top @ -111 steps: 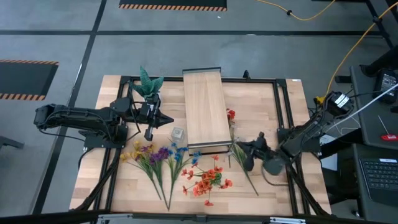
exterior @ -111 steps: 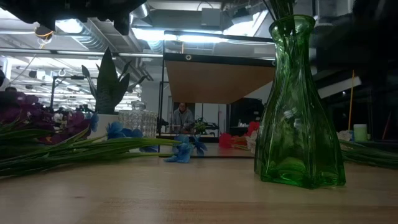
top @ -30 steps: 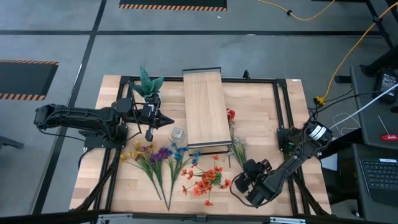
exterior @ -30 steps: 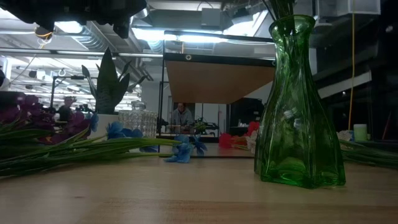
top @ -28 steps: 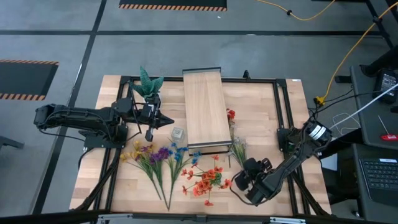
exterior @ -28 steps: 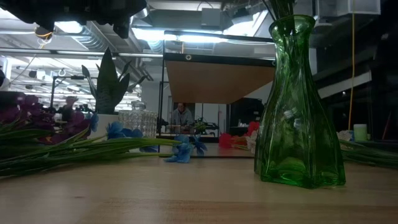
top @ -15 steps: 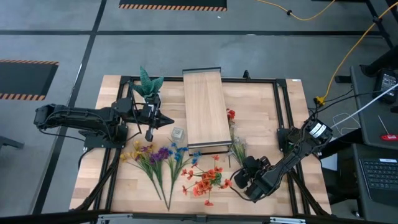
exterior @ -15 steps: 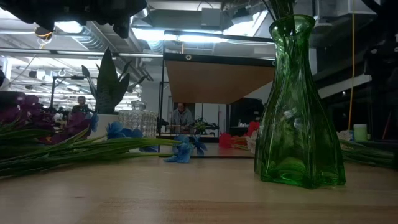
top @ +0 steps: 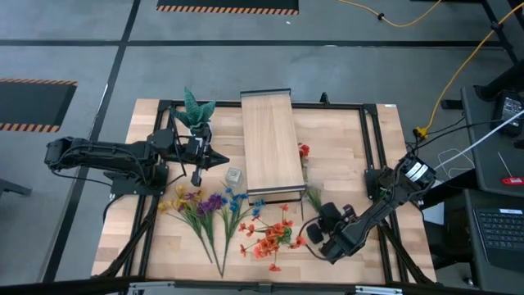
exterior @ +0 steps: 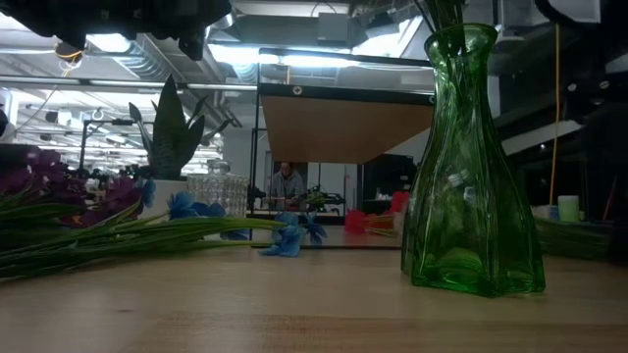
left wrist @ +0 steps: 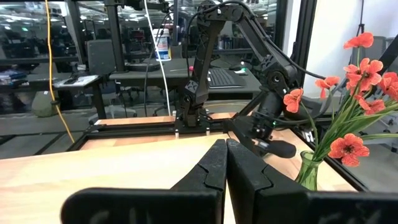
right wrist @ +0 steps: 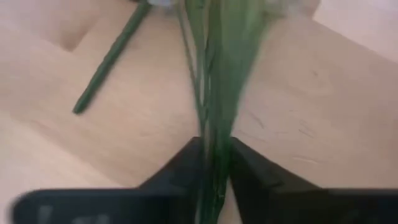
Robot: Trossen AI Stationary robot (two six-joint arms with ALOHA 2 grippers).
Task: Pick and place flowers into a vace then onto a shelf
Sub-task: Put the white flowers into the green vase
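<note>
High view: the right gripper [top: 312, 233] is sitting low over the near right part of the table [top: 344, 147], just in front of the shelf [top: 270, 143]. The right wrist view is showing its two dark fingers [right wrist: 184, 163] pinching a bundle of thin green stems [right wrist: 214, 112] between them, so it is gripping a bunch of flowers by the stems. The blooms of that bunch are too blurred to give a colour. One loose stem [right wrist: 109, 59] is lying on the wood beside the bundle.

The left gripper [top: 219, 159] is waiting on the left side of the table, beside the spiky plant [top: 195, 109], its fingers [left wrist: 214, 163] pressed together and holding nothing.

More flowers are lying on the near part of the table: a yellow, purple and blue spread [top: 206, 206]. An orange-red bunch [top: 272, 235] is standing in a vase. A few red blooms [top: 304, 151] are showing just right of the shelf. In the low view a green glass vase [exterior: 471, 167] is standing upright with stems in its neck.
</note>
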